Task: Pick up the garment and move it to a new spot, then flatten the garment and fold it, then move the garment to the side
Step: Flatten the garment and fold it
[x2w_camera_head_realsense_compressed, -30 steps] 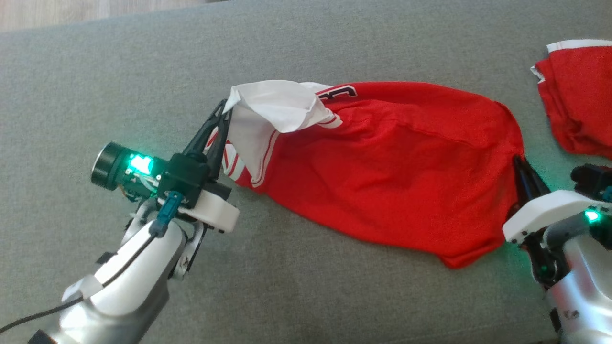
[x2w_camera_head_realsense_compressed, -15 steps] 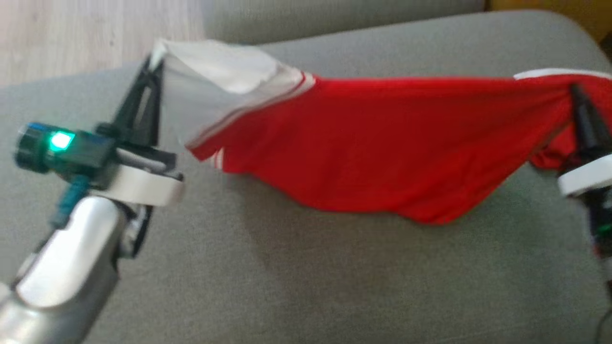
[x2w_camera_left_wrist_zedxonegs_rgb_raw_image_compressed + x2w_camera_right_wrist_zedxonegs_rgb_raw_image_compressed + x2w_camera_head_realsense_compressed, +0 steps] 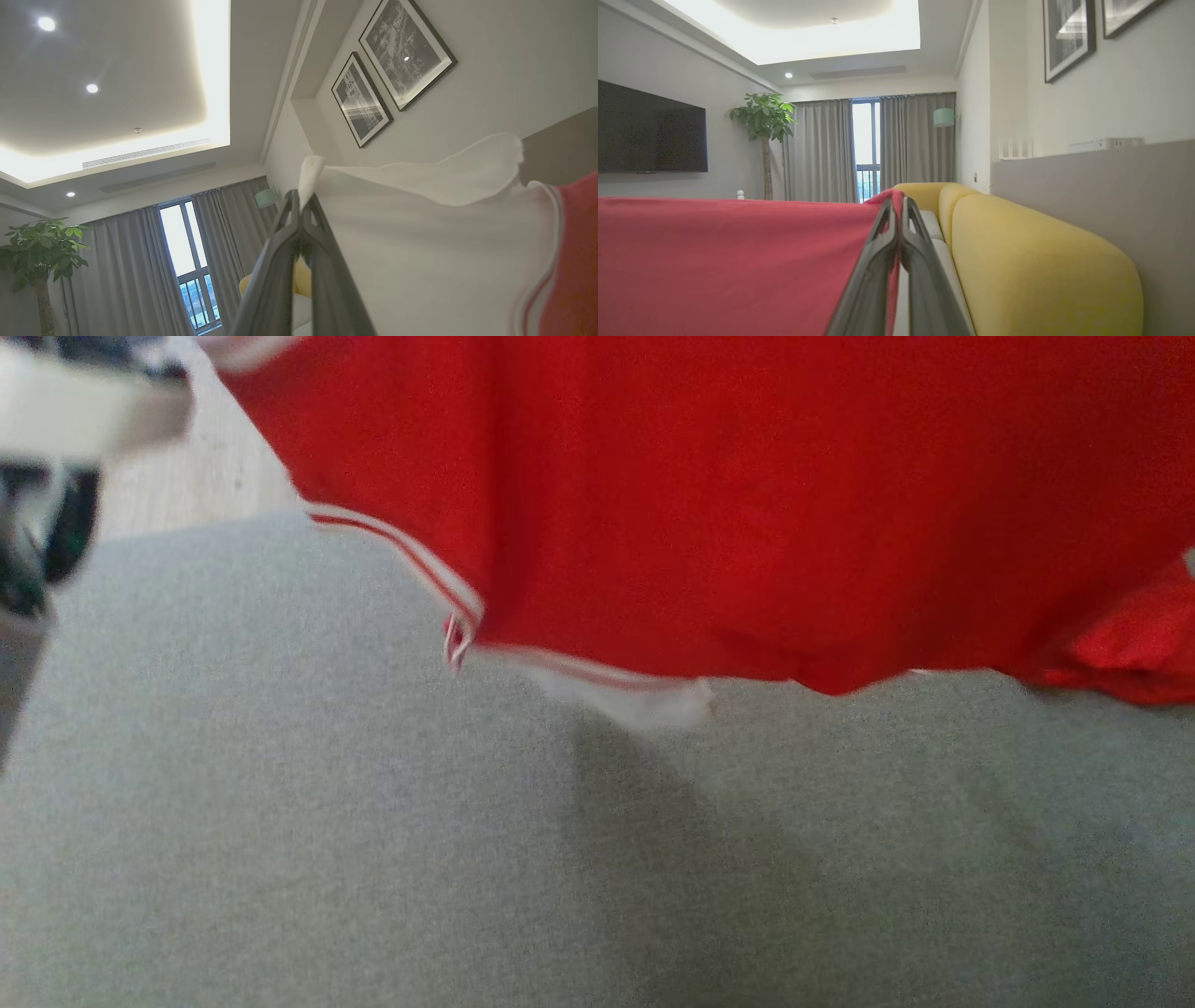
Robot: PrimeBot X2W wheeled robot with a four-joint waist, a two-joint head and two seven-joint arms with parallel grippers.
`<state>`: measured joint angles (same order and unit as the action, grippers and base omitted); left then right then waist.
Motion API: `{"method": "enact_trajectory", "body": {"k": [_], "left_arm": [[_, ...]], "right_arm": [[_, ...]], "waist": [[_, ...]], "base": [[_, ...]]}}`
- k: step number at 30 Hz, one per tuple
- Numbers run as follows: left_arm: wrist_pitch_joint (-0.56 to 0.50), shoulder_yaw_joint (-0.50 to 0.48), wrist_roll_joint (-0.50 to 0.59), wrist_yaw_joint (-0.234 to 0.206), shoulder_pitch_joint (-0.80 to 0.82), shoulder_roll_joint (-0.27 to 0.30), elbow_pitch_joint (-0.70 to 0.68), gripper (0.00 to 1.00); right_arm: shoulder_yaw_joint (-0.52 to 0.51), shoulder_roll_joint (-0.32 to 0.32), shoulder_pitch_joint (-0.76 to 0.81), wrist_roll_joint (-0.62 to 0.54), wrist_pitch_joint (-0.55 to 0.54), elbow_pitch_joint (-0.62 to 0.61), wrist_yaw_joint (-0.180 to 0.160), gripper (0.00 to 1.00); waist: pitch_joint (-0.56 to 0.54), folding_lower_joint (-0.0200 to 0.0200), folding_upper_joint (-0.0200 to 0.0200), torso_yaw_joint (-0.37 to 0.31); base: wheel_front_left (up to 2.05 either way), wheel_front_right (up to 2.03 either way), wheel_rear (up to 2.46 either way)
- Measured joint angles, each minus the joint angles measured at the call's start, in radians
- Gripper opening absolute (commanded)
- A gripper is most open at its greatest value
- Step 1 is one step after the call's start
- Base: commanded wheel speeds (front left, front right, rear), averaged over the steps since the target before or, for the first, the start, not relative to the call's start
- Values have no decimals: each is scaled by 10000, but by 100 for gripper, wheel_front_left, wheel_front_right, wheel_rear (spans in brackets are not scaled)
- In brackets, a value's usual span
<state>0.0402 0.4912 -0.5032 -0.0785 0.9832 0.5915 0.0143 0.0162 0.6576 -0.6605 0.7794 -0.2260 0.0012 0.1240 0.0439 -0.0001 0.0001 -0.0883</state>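
item: red garment (image 3: 747,504), light, limp, sags between holds; hangs over the grey surface's (image 3: 280,859) far edge, white sleeve pinched in my left gripper (image 3: 301,207), red corner in my right gripper (image 3: 897,207); grip at corners.

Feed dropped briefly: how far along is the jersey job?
Pickup looks done: the red jersey hangs above the grey cushion, left hand shut on its white sleeve, right hand shut on a red edge. In hand: the move. Left: flattening, folding, setting aside.
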Motion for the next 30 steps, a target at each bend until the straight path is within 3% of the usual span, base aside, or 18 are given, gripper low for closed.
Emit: {"method": "enact_trajectory", "body": {"k": [7, 12, 19, 22, 30], "left_arm": [[-581, 579, 299, 926, 2203, -332, 2025, 0], [-228, 986, 920, 1507, 3950, -780, 4082, 0], [1561, 1009, 1743, 1475, 6180, -1438, 6297, 0], [1965, 1016, 1960, 1475, 6791, -1770, 6819, 0], [2176, 892, 1870, 1615, 6347, -2094, 6918, 0]], "right_arm": [[1432, 155, -2456, -953, -61, 1170, 0, 0], [2522, -236, -4193, -1540, 554, 2742, 0, 0], [2744, -1154, -6509, -2291, 2706, 5147, 2, 0], [2915, -1210, -7106, -2650, 3526, 5827, 2, 0], [4153, -1156, -7239, -2894, 4282, 7170, 2, 0]], "waist": [[923, 2, 0, 99], [1983, 4, 0, 183], [3493, 6, -1, 241], [3984, 6, -1, 290], [4672, 3, -1, 682]], "base": [[0, 0, 0], [0, 0, 0], [0, 0, 0], [0, 0, 0], [0, 0, 0]]}}
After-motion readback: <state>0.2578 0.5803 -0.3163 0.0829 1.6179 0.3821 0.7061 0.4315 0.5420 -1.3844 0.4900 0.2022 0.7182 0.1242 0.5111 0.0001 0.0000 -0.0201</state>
